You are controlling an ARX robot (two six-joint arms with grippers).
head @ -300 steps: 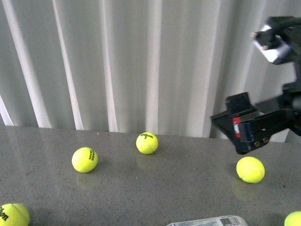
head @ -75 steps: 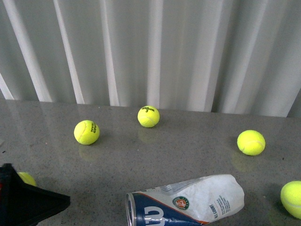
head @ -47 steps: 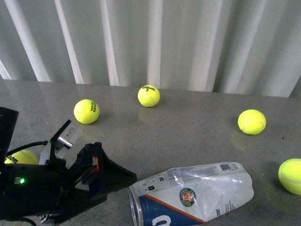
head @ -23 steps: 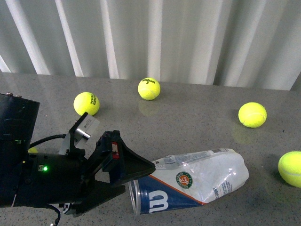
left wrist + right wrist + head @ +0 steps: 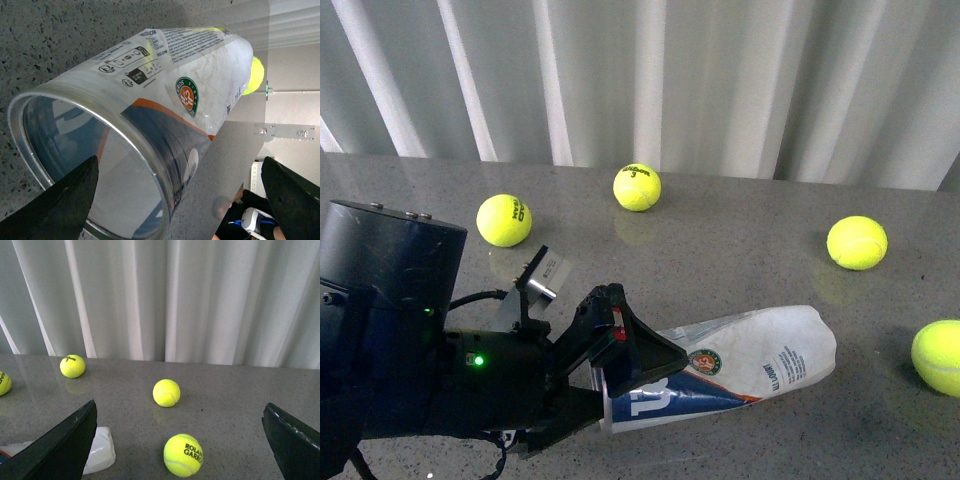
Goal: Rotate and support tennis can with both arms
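The tennis can (image 5: 750, 358) lies on its side on the grey table (image 5: 720, 250), its open metal-rimmed end towards my left arm. My left gripper (image 5: 642, 380) is open at that open end, one finger above the rim and one below. In the left wrist view the can's rim (image 5: 75, 107) and round logo (image 5: 186, 95) fill the frame, and the black fingers (image 5: 60, 210) straddle the mouth without gripping it. My right gripper (image 5: 175, 455) is open and empty above the table. It is out of the front view. The can's crumpled closed end (image 5: 100, 455) shows beside one right finger.
Yellow tennis balls lie around: back left (image 5: 504, 220), back middle (image 5: 637, 187), right (image 5: 857, 242) and far right edge (image 5: 938, 358). The right wrist view shows one ball (image 5: 183, 455) between the fingers and another (image 5: 166, 392) beyond. A white curtain (image 5: 650, 80) backs the table.
My left arm has come in from the left and its open gripper has reached the can's open end. The can has turned a little and sits higher in the front view.
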